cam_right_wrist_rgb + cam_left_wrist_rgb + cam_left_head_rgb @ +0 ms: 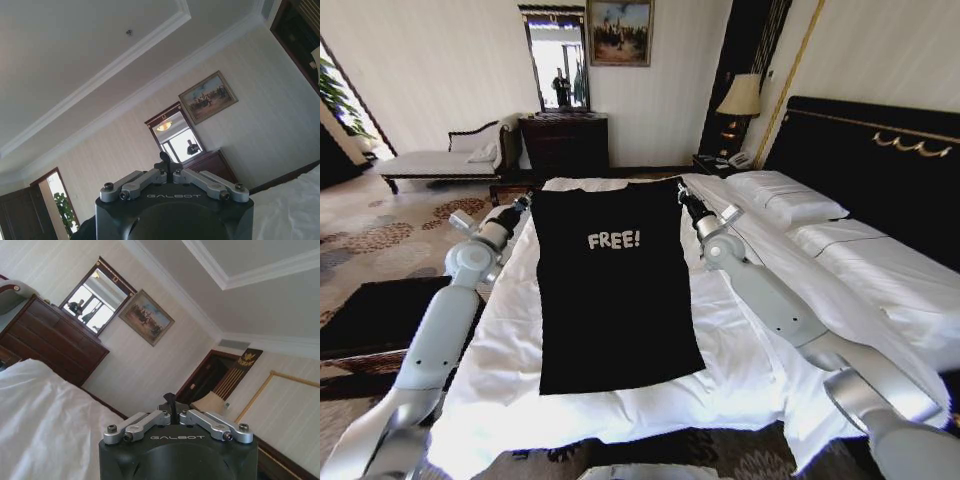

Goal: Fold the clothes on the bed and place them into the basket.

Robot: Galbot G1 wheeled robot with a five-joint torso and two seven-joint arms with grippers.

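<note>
Head view: I have both arms raised over the bed [620,410], the black T-shirt [616,290] hanging between them at the centre of the frame, "FREE!" lettering facing the camera. The left gripper [525,203] meets the shirt's upper left corner, the right gripper [684,196] the upper right; I judge this spread hold serves to stretch the cloth flat ahead of a fold. The shirt's lower hem rests on the white sheet. The fingertips are masked by black fabric here. A dark shape at the left edge may be the basket; I cannot tell.

Left wrist view: the left gripper [170,410], low in the frame, has its linkages drawn together on a dark sliver of cloth, so I read it as clamped on the shirt. White bedding fills the lower left; the shirt's body lies out of frame.

Right wrist view: the right gripper [165,165], bottom centre, likewise closed, a dark fold pinched between its tips. The camera looks up at the ceiling.
</note>
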